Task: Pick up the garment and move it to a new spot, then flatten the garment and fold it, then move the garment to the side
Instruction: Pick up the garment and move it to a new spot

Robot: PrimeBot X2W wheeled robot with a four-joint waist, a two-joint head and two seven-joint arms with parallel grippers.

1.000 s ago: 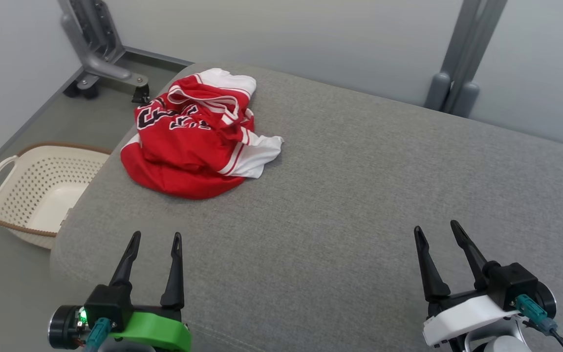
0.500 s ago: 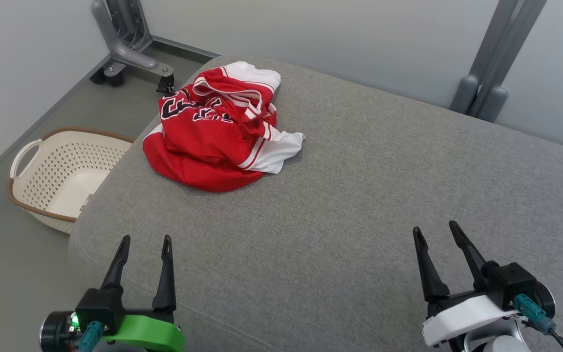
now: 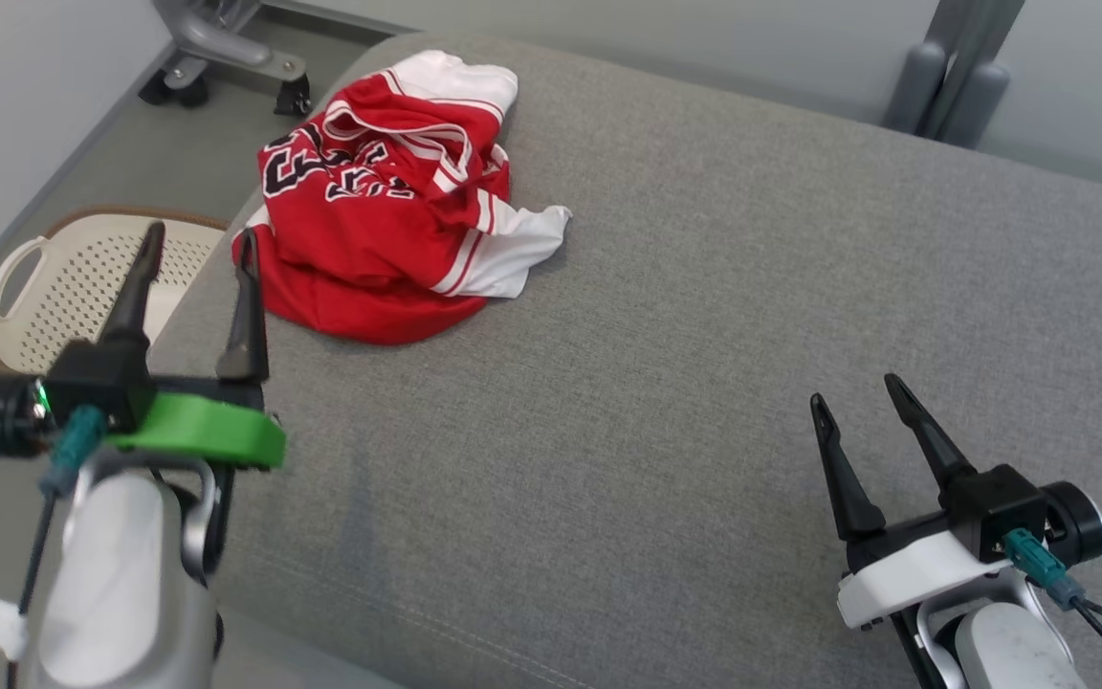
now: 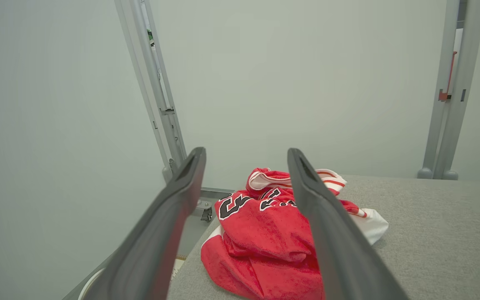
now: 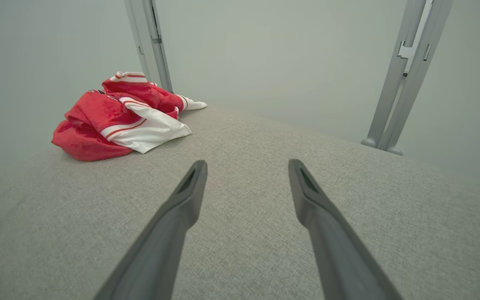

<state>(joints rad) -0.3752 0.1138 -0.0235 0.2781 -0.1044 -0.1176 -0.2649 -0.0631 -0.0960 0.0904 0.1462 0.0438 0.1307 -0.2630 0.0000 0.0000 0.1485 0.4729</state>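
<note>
Since the garment [image 3: 379,206] is soft, thin cloth, red w/ white trim and black letters, it should be light and floppy. It lies crumpled at the far left corner of the grey surface [image 3: 685,335], w/ one white flap sticking out to the right. Cloth like this sags and slides, so pinching only that loose flap would prob. let the rest drag. A thick fold near the top, or the red hem at the near edge, looks like a better place to grab. The weave may be a bit bumpy, like mesh, but it's too far to be sure. The surface is padded, w/ rough grey fabric and a stitched seam at the front. The left fingers [image 3: 245,306] are spread wide and hold nothing; they point at the garment from close by. The right fingers [image 3: 838,478] are spread wide too, empty, well apart from it. On the floor [image 3: 130,153] at the left sits a cream basket [image 3: 73,287] w/ small holes and a brown rim.
</note>
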